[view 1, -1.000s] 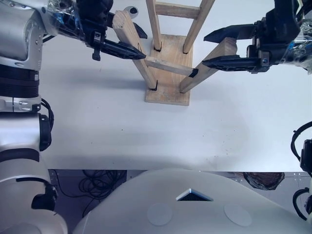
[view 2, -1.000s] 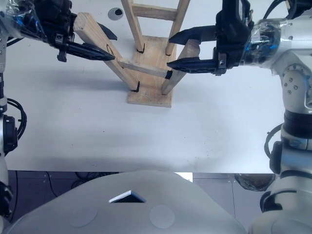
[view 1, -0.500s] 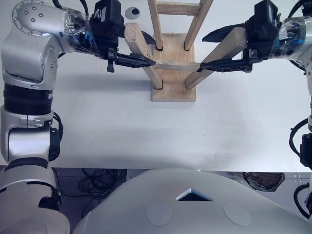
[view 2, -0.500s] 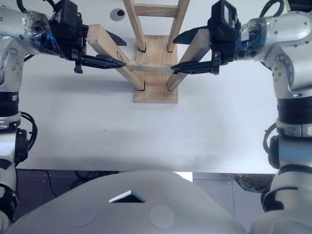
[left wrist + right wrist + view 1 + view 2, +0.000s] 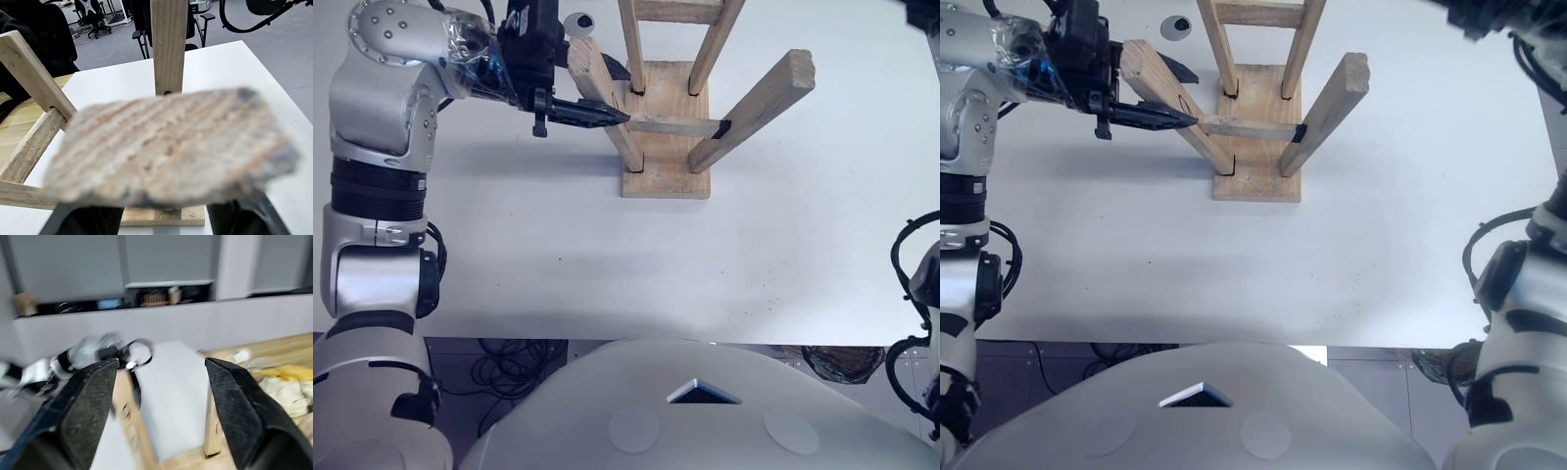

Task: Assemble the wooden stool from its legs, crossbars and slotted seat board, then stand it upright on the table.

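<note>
Four legs (image 5: pixel 754 113) stick up from seat board (image 5: pixel 666 182) lying flat on table (image 5: pixel 607 264); left gripper (image 5: pixel 607 96) clamps near-left leg (image 5: pixel 632 149); right gripper (image 5: pixel 161 363) spread wide, holding nothing

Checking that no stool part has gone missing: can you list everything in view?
seat board: one, pale wood, flat on the table, far centre.
legs: four, pale wood, standing up from the seat board.
crossbars: two, pale wood, one joining the near legs, one the far legs.
round disc: one, grey, far on the table.
table: one, white.
left gripper: black, jaws shut on the near-left leg.
right gripper: black, jaws open, holding nothing.
</note>
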`<action>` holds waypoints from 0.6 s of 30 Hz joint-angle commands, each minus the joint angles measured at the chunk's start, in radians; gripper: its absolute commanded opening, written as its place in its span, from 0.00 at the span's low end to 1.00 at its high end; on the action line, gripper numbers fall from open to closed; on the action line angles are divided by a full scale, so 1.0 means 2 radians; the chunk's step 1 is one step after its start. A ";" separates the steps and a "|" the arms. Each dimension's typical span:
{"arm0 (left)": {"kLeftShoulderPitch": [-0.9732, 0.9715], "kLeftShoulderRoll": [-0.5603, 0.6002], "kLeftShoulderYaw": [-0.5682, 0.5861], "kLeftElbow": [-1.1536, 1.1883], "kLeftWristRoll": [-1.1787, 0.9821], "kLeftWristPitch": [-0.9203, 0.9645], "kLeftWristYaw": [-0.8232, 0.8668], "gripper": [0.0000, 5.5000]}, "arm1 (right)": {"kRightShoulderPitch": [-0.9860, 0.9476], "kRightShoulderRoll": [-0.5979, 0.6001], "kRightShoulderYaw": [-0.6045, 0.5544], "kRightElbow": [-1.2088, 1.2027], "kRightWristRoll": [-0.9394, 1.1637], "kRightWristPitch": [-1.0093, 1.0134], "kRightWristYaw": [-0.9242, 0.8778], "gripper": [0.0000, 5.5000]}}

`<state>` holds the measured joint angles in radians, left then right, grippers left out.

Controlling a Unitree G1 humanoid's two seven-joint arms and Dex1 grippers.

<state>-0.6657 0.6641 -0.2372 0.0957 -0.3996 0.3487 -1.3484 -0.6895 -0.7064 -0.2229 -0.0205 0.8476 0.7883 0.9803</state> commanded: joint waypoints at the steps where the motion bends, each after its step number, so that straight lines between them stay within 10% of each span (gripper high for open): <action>1: 0.010 -0.004 -0.021 0.003 0.042 0.041 0.043 0.37 | -0.022 0.053 0.073 -0.091 -0.151 -0.002 -0.217 0.48; 8: -0.007 -0.016 -0.012 -0.019 0.034 0.112 0.103 0.37 | 0.037 0.106 0.281 -0.287 -0.389 -0.003 -0.405 0.25; 18: -0.011 -0.023 -0.015 -0.022 0.034 0.121 0.110 0.37 | 0.106 0.121 0.334 -0.227 -0.434 -0.001 -0.386 0.01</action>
<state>-0.7121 0.6194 -0.2402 0.0294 -0.3727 0.5602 -1.1477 -0.4932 -0.4777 0.4351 -0.5068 -0.0089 0.7849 0.1937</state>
